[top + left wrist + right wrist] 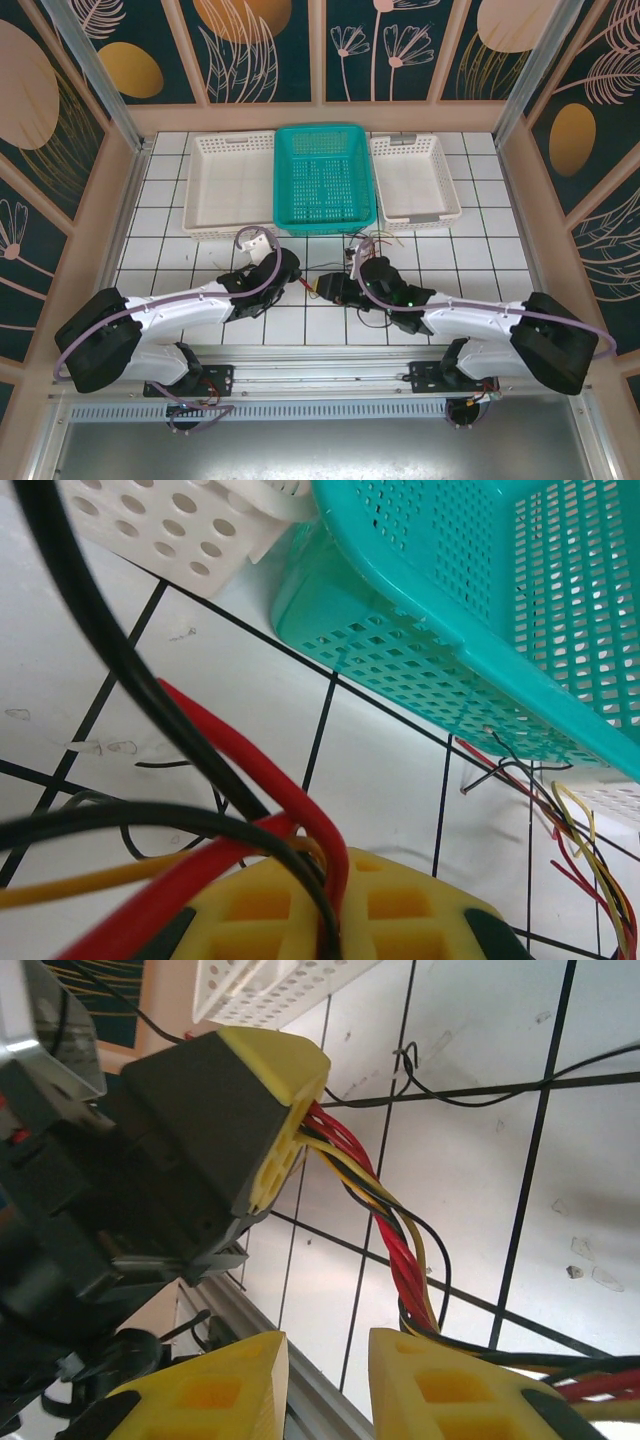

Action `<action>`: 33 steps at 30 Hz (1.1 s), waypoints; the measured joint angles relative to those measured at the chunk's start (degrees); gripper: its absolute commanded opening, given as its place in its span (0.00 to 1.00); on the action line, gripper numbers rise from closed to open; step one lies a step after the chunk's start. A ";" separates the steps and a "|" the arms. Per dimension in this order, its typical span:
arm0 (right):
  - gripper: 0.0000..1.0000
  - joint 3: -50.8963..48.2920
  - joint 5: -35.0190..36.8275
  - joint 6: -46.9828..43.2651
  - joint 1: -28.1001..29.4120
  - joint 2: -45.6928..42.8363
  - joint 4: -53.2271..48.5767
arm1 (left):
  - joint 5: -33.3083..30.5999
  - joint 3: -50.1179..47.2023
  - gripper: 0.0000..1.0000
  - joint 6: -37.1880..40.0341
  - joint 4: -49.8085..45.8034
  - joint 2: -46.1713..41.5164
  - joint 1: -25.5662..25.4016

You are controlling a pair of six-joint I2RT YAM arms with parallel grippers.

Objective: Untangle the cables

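Cables (395, 1235) run bunched from your left gripper (283, 1155), clenched on them apparently to anchor one end, toward your right gripper (328, 1385), jaws parted beside the bundle, low over the tiled table (470, 1160) near the teal basket (325, 180)

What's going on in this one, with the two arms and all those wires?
Two robot arms are working on a tangle of thin red, yellow and black cables on the tiled table, in front of a teal basket and two white baskets. The jaws of the left arm are shut on the bundle. The jaws of the right arm stand apart close beside the same bundle, with nothing between them. The cables look tangled, and loose strands trail across the tiles.
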 measured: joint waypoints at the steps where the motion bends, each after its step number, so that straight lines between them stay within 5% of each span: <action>1: 0.27 0.50 -0.26 0.13 0.00 0.59 -0.46 | -0.02 0.00 0.00 0.00 -0.02 0.00 0.00; 13: 0.30 1.27 6.21 0.46 6.47 -7.89 -11.37 | -0.17 0.00 0.00 0.00 -0.42 0.00 0.00; 33: 0.27 0.07 10.01 2.78 5.33 1.11 -8.35 | -0.15 1.07 0.00 0.00 -0.63 -0.13 0.00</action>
